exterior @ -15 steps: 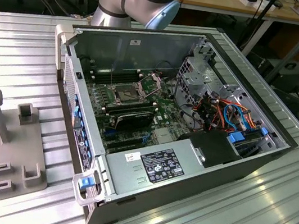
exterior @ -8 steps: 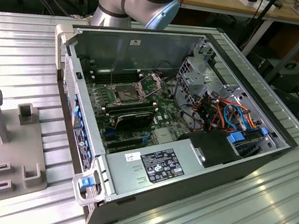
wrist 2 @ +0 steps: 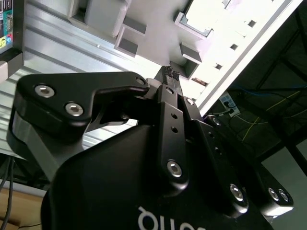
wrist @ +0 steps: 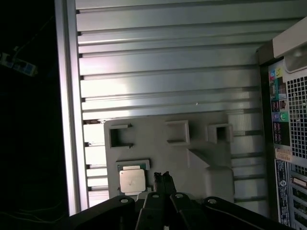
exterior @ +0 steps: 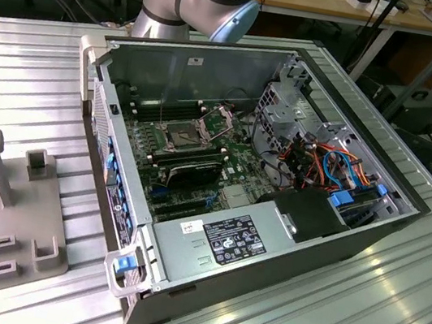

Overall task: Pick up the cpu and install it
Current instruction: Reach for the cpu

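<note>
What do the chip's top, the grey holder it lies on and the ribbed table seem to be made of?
Chip top: metal, dull silvery sheen. Holder: probably plastic, matte uniform grey, moulded pockets. Table: likely aluminium, bright reflective ribs.

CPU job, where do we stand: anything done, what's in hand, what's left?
Done: the hinged metal socket frame in the open computer case looks raised. In hand: nothing; the black gripper, shut and empty, hangs near the small silvery square cpu, which lies in its grey holder tray. Left: the pickup and the install, both not yet done.
</note>
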Controlling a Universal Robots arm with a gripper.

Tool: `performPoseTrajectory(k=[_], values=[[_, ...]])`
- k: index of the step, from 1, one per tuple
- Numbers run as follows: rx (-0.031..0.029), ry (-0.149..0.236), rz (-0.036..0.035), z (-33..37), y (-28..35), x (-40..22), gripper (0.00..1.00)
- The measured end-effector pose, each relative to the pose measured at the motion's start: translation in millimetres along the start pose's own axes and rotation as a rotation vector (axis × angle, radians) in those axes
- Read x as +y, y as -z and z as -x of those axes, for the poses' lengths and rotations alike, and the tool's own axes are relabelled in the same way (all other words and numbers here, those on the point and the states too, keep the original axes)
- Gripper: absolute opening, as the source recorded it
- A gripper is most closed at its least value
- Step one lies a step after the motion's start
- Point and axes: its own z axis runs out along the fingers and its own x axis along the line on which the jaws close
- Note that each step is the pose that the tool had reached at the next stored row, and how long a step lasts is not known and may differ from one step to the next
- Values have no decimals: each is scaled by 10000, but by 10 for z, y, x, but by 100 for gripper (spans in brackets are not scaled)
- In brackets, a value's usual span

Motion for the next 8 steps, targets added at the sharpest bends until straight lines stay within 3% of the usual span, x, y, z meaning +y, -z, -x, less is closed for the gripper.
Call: performPoseTrajectory(k=[8], values=[[0,1,-10,-36,-39,-7,11]])
